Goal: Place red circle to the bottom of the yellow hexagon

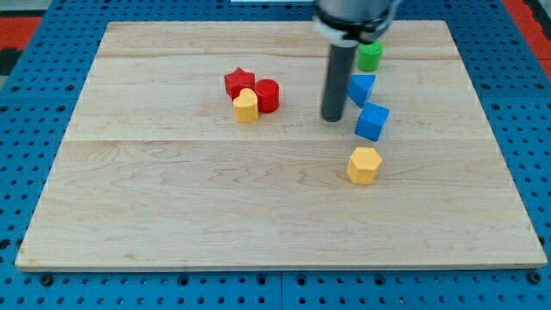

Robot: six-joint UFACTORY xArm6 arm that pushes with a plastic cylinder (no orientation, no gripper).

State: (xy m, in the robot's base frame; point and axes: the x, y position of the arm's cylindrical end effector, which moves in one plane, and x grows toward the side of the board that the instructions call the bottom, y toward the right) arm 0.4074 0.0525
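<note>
The red circle (268, 95) lies at the upper middle of the board, touching a red star (238, 82) on its left and a small yellow block (246, 106) at its lower left. The yellow hexagon (364, 164) lies lower, toward the view's right. My tip (333, 117) stands on the board to the right of the red circle and up and left of the yellow hexagon, touching neither.
A blue triangle (362, 88) and a blue cube (372, 121) lie just right of my tip. A green block (369, 57) sits above them near the top edge. The wooden board (172, 215) rests on a blue pegboard.
</note>
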